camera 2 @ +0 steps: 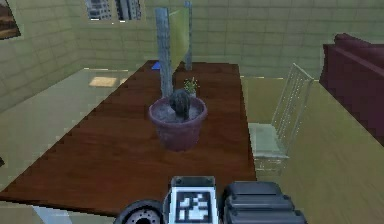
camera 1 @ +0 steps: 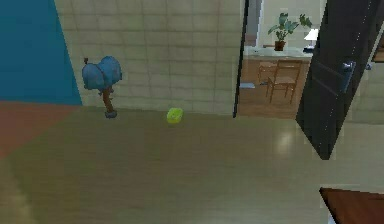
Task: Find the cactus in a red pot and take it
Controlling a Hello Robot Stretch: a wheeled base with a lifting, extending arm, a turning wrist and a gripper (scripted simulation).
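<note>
Well, the cactus (camera 2: 181, 102) in its red pot (camera 2: 178, 125) stands upright in the middle of the dark table (camera 2: 90, 160), straight out beyond the gripper (camera 2: 142, 213) at the arm side view's bottom edge, and I cannot tell whether it holds anything.

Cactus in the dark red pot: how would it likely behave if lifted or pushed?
The dark red bowl-shaped pot looks wide and low, so it probably slides rather than tips on the brown wooden table. Its bulky walls suggest it is heavy for its size. The small green cactus stands upright inside, likely stiff and prickly.
</note>
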